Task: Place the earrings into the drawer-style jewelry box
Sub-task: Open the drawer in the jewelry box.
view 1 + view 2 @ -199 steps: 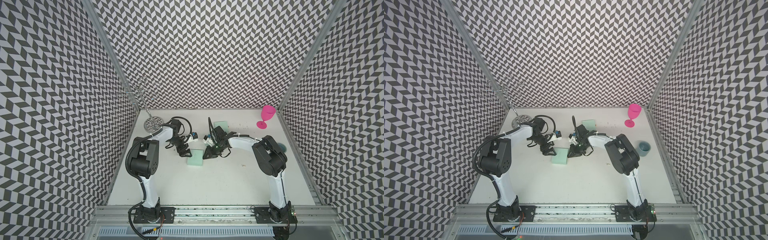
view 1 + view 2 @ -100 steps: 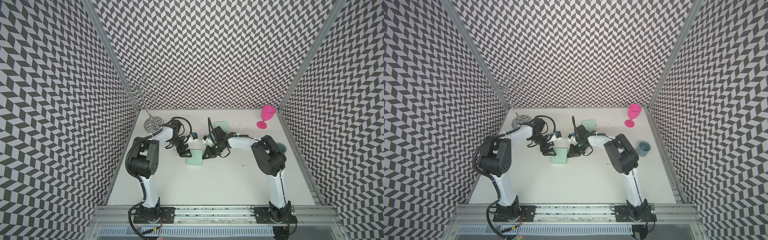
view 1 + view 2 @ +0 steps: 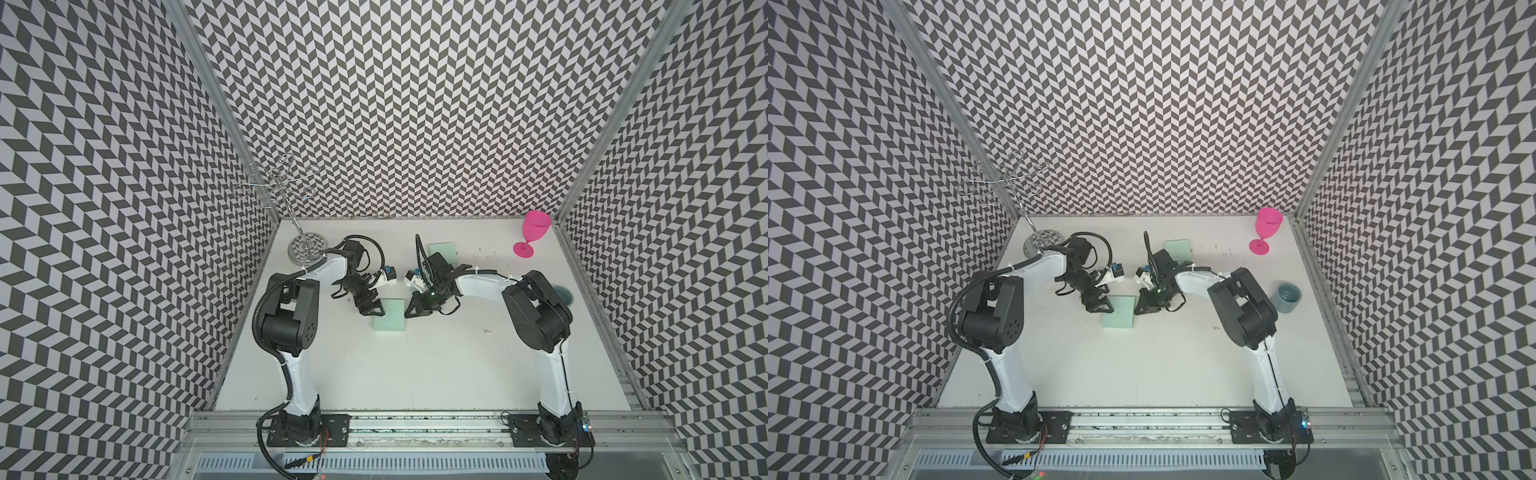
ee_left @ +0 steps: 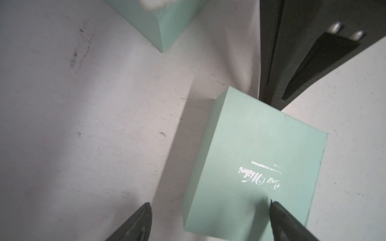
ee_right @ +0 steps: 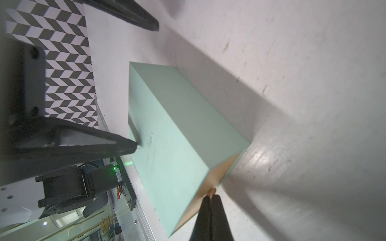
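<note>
Jewelry box (image 3: pixel 390 314): lay on the desk (image 3: pixel 415 365), drawer (image 5: pixel 217 175) shut. Left pincer (image 3: pixel 372 310): released, one tip on the box top. Right pincer (image 5: pixel 211 196): clenched on the pull tab (image 5: pixel 212 190). Earrings (image 3: pixel 486 331): lay loose, close together. Step judged: opening the drawer; next needed a straight pull.

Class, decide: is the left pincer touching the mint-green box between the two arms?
Touching. The left wrist view shows one fingertip of the left pincer pressing on the printed top of the mint-green box; the right wrist view shows the same contact.
</note>
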Tool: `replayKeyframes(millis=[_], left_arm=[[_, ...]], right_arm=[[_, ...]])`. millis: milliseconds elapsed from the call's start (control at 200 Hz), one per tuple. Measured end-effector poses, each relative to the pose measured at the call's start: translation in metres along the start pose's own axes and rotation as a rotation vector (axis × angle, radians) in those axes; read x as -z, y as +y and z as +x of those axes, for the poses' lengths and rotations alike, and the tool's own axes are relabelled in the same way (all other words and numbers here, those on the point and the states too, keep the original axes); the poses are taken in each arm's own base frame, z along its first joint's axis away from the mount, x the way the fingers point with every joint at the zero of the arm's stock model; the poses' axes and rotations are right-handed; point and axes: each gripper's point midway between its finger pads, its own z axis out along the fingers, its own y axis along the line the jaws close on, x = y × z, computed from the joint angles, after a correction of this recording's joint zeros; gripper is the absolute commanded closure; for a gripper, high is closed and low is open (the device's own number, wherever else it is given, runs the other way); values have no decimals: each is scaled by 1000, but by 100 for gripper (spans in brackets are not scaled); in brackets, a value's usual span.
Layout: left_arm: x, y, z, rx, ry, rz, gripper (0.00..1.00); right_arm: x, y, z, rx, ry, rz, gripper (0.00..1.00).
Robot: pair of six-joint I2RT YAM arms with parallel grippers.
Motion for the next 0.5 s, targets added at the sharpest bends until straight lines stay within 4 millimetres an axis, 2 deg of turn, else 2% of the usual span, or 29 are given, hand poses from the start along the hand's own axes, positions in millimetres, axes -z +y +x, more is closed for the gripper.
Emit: replayKeyframes(millis=[285,501], left_arm=[[-1,-1,1,1,-3,3,12],[-3,-2,2,2,-4,6,12]], right_arm=[[5,-6,3,13,-5,26,100],[16,-15,7,-3,-20,60,100]])
